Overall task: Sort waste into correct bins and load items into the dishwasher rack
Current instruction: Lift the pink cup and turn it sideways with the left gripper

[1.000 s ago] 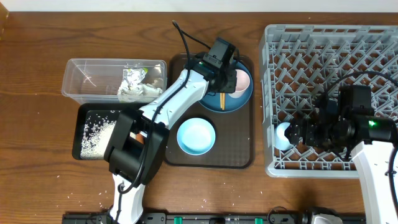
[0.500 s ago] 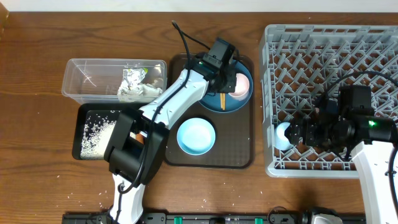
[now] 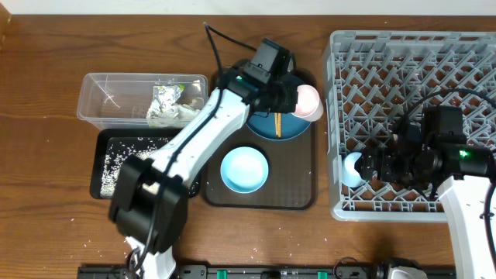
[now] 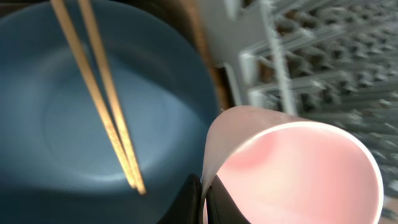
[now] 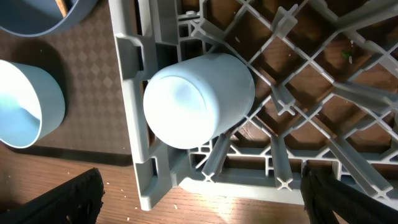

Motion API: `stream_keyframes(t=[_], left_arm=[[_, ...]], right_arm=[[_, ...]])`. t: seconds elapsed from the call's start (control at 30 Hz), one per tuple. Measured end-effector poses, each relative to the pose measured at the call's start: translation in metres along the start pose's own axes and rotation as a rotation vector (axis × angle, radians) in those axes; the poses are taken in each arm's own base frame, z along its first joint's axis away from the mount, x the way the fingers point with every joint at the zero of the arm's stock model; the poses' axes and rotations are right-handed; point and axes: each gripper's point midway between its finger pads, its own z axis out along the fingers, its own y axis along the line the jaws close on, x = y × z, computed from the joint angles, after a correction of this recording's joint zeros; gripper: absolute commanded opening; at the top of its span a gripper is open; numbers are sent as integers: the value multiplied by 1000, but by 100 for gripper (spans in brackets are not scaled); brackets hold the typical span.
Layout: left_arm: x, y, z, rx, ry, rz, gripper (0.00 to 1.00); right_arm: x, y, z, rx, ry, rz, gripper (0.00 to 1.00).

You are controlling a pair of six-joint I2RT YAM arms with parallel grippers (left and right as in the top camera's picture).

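The left claw (image 3: 293, 98) is clamped on the rim of the round pale pink cup (image 3: 310, 101), which sticks out at 3 o'clock. The right claw (image 3: 370, 168) is spread wide apart, with the round light blue cup (image 3: 353, 169) at 9 o'clock.

Dishwasher rack (image 3: 333, 93) rear cells open for passage; near-left corner blocked by light blue cup (image 3: 353, 169); narrow table (image 3: 323, 155) strip bounded by serving tray (image 3: 294, 194).

White left arm (image 3: 203, 128); black joints, cable (image 3: 225, 48), seemingly black left hand (image 4: 203, 202).
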Motion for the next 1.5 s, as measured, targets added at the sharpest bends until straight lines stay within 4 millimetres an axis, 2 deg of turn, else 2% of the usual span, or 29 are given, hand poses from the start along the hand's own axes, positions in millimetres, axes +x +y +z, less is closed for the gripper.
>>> stream_keyframes(t=[0.13, 0.27, 0.57, 0.67, 0.8, 0.9, 1.1, 1.27, 1.37, 1.5], left_arm=[[12, -10, -20, 42, 48, -13, 6], [23, -14, -32, 119, 117, -54, 6], [35, -44, -69, 495, 289, -171, 6], [45, -57, -80, 582, 357, -199, 6], [54, -69, -93, 671, 412, -203, 6], [55, -73, -97, 702, 423, -197, 6], [47, -67, -105, 742, 409, -218, 6], [26, -52, -130, 861, 369, -271, 6], [15, -37, -143, 906, 331, -295, 6], [16, -30, -152, 928, 332, -328, 6]], right_arm=[[0, 0, 0, 0, 0, 0, 99], [1, 0, 0, 0, 4, 1, 99], [7, 6, 0, -33, 28, -5, 99], [9, 26, -2, -155, 31, -87, 99], [16, 64, -13, -389, 21, -254, 99], [19, 78, -19, -481, 5, -321, 99], [23, 93, -29, -586, -16, -398, 99], [25, 108, -40, -695, -62, -476, 99], [18, 117, -47, -756, -120, -520, 99], [5, 136, -66, -893, -234, -582, 99]])
